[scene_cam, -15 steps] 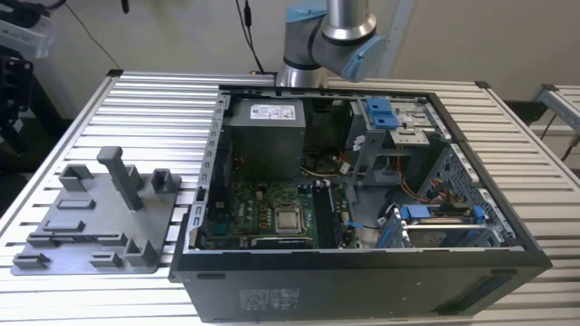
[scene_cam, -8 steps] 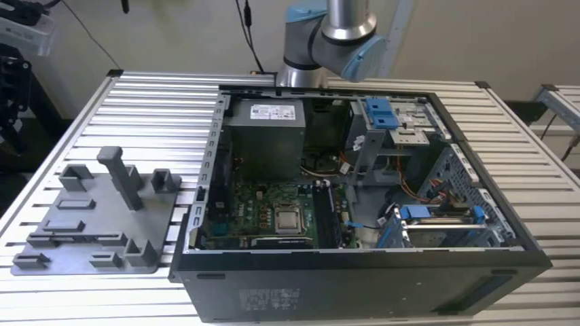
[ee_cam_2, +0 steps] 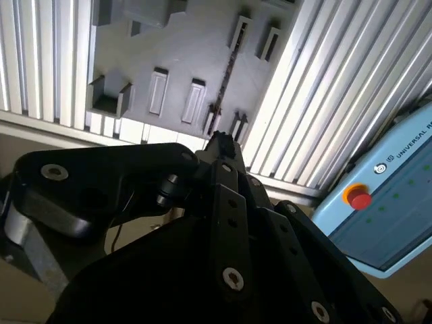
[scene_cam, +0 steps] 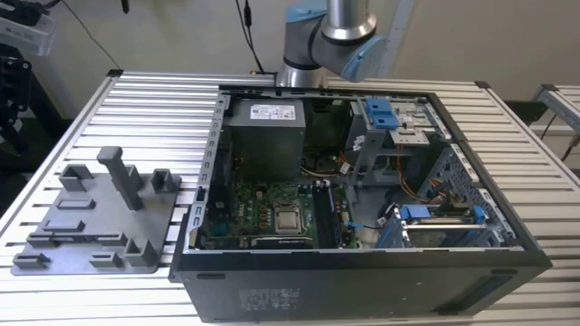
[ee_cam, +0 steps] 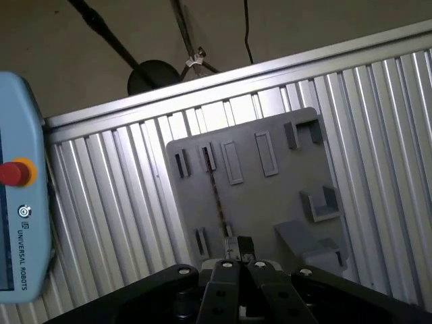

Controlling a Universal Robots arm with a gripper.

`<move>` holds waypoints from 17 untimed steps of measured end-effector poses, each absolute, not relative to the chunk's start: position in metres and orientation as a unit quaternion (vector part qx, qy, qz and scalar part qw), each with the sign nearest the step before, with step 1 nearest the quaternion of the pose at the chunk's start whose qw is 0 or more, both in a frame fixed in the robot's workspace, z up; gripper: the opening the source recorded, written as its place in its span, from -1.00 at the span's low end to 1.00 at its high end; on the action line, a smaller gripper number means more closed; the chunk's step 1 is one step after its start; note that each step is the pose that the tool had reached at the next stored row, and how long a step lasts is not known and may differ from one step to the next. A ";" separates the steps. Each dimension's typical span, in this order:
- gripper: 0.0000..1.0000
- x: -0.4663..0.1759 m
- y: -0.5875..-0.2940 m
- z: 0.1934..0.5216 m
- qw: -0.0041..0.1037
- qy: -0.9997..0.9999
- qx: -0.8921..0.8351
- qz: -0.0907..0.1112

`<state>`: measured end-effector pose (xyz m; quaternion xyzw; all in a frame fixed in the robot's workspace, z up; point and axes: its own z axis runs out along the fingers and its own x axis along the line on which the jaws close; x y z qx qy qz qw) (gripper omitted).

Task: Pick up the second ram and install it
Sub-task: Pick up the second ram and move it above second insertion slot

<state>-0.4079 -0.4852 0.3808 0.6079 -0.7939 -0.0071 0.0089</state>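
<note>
We start with the ribbed metal worktop (scene_cam: 136,109), which carries everything. On it lies one open computer case (scene_cam: 363,285), and behind it rises the one arm (scene_cam: 335,41). Inside the case lies one green motherboard (scene_cam: 258,210). We cannot tell whether a first stick already sits in its slots.

At the exterior view's left, just beside the case, lies one grey holder plate (scene_cam: 95,217) with raised posts and several slots. One pale-blue control pendant (ee_cam: 20,135) with one red button (ee_cam: 15,173) shows in both wrist views, beyond the worktop's edge.

The pincer (ee_cam: 237,248) hangs over that plate, pointing down at it. It is pressed together, and we see nothing carried in it.

The second ram (ee_cam: 216,192) is the one thin dark stick we count on the plate. It stands on its long edge in a narrow slot. In the first wrist view its near end lines up with the pincer's tip, though the two look apart, not touching.

We judge the step in hand to be the approach for the pick-up. The stick is not yet grasped, and nothing of the install has begun. That pick-up calls for squaring the pincer across the stick's thin edge and a straight descent, since the slot leaves little room for error.
</note>
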 end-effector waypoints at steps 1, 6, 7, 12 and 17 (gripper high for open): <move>-0.79 -0.408 -0.485 0.381 0.009 -0.794 0.608 -0.007; -0.65 -0.408 -0.485 0.381 0.009 -0.794 0.608 -0.007; -0.53 -0.408 -0.485 0.381 0.009 -0.794 0.608 -0.007; -0.16 -0.408 -0.485 0.381 0.009 -0.794 0.608 -0.007; -0.16 -0.408 -0.485 0.381 0.009 -0.794 0.608 -0.007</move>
